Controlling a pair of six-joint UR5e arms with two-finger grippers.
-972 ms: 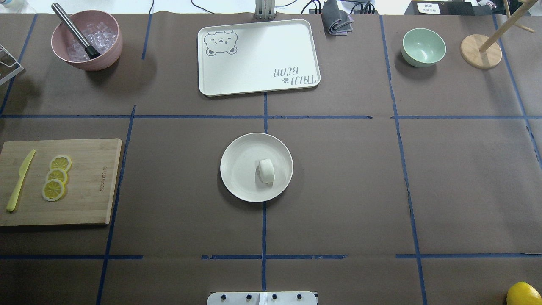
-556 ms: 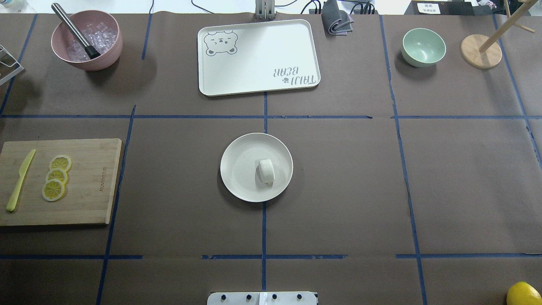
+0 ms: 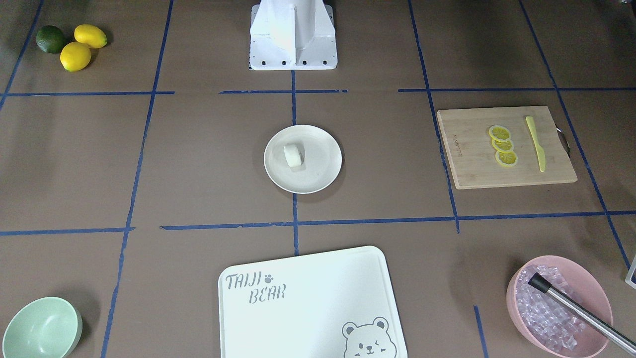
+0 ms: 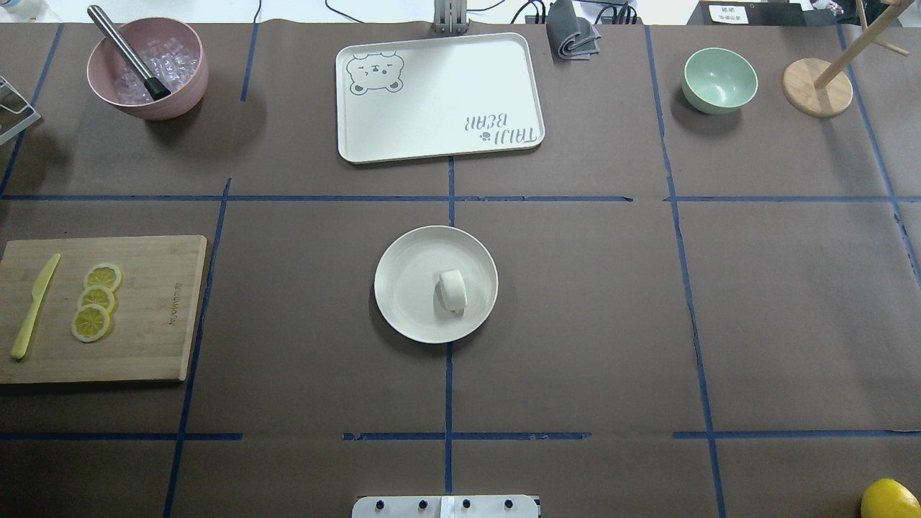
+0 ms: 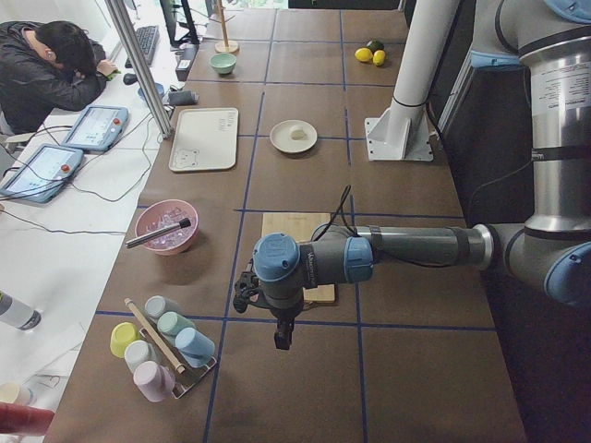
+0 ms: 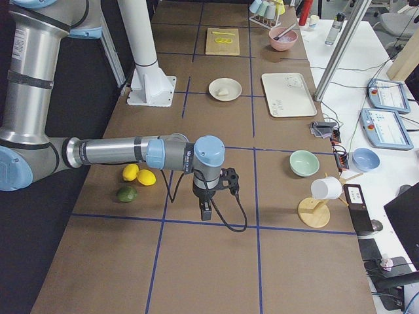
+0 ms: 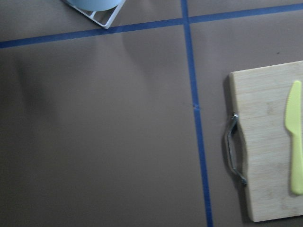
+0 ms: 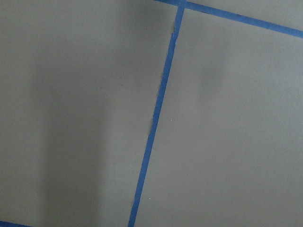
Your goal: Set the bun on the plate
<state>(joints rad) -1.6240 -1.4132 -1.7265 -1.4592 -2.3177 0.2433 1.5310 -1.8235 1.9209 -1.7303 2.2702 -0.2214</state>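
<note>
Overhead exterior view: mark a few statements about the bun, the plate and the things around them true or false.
1. The bun lies on the plate. True.
2. Three lemon slices lie on the cutting board, beside a yellow knife. True.
3. The plate stands on the cutting board. False: it stands on the brown table cover, apart from the board.
4. The mint-green bowl holds ice. False: the ice is in the pink bowl, with a metal rod.

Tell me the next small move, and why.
Probably none on the bun: it lies inside the rim of the plate, and the left arm and right arm are both off toward the table's ends. I would just hold them there.
</note>
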